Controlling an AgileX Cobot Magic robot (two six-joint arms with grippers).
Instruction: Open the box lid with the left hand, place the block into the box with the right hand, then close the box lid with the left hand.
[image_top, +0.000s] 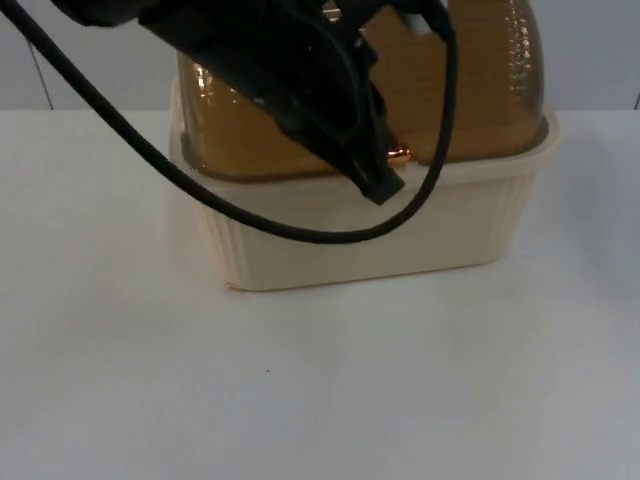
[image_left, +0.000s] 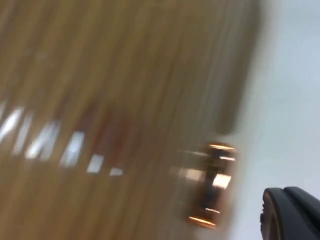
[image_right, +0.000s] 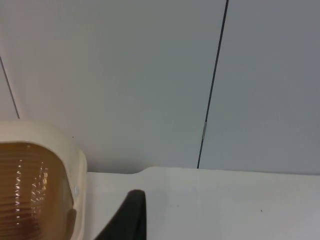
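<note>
- Table: white, bare near the camera; block not seen on it, so its place cannot be told.
- Box: cream, at the far middle of the table.
- Lid: amber, ribbed, seated down on the box, with a copper knob at its front edge.
- Left gripper: over the lid's front edge, beside the knob; whether open or closed cannot be told.
- Right gripper: waits right of the box; grip state cannot be told.
- Progress: lid closed; whether before opening or after closing cannot be told.

a white table spread below me; a grey partition wall stood along the frame's top.
</note>
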